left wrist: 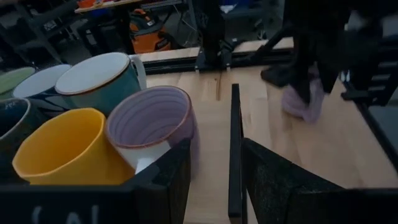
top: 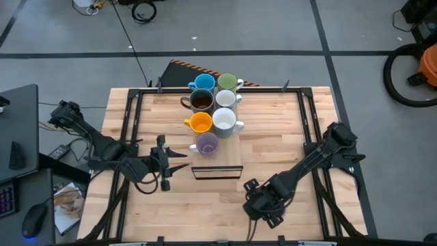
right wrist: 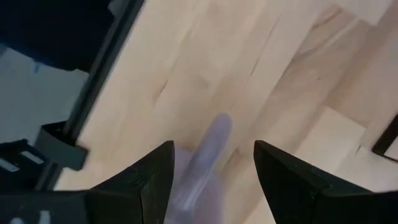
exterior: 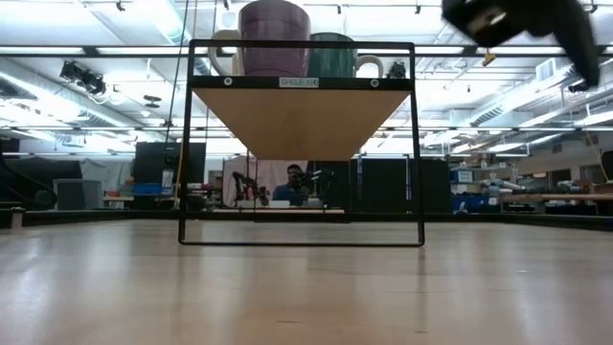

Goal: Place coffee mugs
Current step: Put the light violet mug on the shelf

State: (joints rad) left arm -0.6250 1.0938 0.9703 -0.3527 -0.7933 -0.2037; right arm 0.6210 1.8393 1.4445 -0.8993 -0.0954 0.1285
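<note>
Seven mugs stand on their bases on a raised wooden shelf (top: pixel 232 147): blue (top: pixel 203 83), green (top: pixel 227 83), dark brown (top: pixel 200 100), two white (top: pixel 226 99) (top: pixel 224 121), orange (top: pixel 200 123) and lavender (top: pixel 207 143). My left gripper (top: pixel 181 160) is open, level with the shelf's near left corner, just left of the lavender mug (left wrist: pixel 152 118) and apart from it. My right gripper (top: pixel 263 203) hangs over the near middle of the table, part open above a second lavender mug (right wrist: pixel 205 165), which the gripper hides in the high view. My right gripper is above the lavender mug (left wrist: pixel 303 102), not holding it, fingers pointing down. A blurred lavender part (right wrist: pixel 208 155) lies between the two fingers; which part it is cannot be told. The mug is on the table below the fingers, and the low view does not show it.
The shelf stands on a thin black wire frame (exterior: pixel 182 144) with open space beneath it. A black front rail (left wrist: pixel 235 149) runs along its near edge. Black rails (top: pixel 311 123) border the table's left and right sides. Bare wood (top: pixel 273 150) lies right of the shelf.
</note>
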